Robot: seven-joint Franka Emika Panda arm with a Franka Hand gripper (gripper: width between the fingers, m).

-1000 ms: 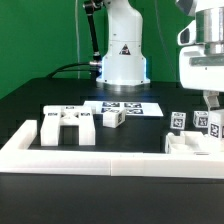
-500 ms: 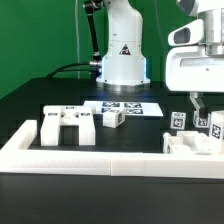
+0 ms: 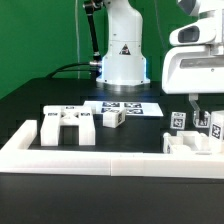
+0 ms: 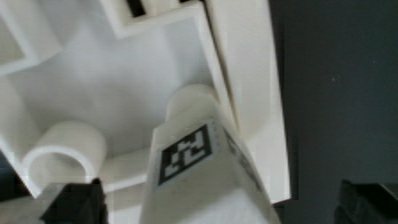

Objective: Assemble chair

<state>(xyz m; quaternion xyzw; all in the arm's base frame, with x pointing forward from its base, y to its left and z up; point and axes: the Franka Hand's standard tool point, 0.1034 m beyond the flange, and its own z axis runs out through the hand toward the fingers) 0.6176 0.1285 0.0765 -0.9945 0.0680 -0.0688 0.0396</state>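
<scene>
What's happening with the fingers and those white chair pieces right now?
Fingers open, straddling tagged chair piece, not gripping. Bracket piece sits loose, apart. Nothing in the way.

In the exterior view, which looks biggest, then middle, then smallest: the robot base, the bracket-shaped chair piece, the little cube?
Largest: robot base.
Middle: bracket-shaped chair piece.
Smallest: little cube.
The base stands farther back, yet looks largest.

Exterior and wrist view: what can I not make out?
Exterior view: the chair parts on its right are cut by the picture's edge and partly hidden behind the border wall.
Exterior view: the small block has tags too small to read.
Wrist view: the tagged part is blurred, and its outline is cut off.
</scene>
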